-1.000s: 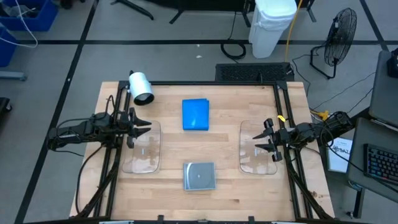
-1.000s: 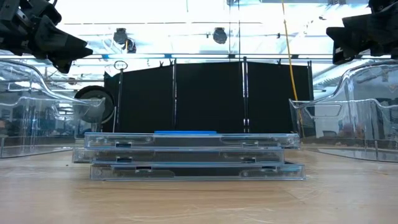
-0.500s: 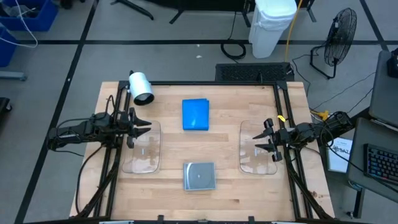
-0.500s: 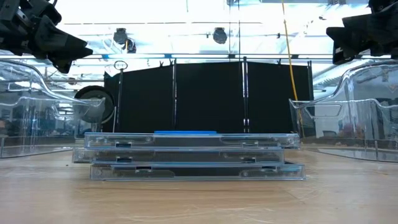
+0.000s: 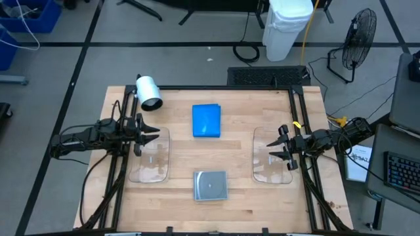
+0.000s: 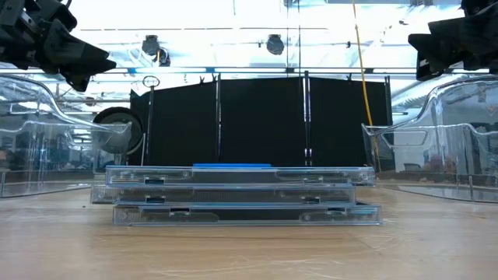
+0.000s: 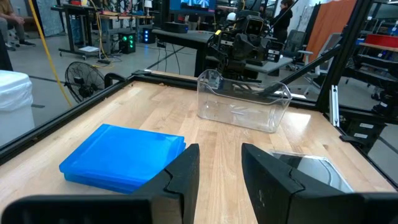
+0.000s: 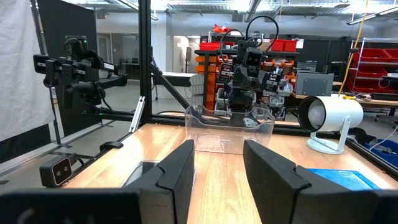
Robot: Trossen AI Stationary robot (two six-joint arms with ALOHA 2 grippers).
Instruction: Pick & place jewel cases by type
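A stack of bright blue jewel cases (image 5: 207, 120) lies flat on the table's far middle; it also shows in the left wrist view (image 7: 124, 155). A stack of grey translucent cases (image 5: 210, 185) lies at the near middle, seen edge-on in the low view (image 6: 241, 194). My left gripper (image 5: 149, 133) hovers open above the far end of the left clear tray (image 5: 149, 156). My right gripper (image 5: 281, 148) hovers open over the right clear tray (image 5: 272, 156). Both wrist views show a gap between the open fingers (image 7: 219, 152) (image 8: 217, 149).
A white cylindrical device (image 5: 149, 92) stands at the table's far left corner. Black frame rails (image 5: 298, 111) run along the table's sides. Bare wood (image 5: 210, 154) lies between the two stacks and between the trays. A fan (image 5: 359, 33) and a white bin (image 5: 289, 26) stand beyond the table.
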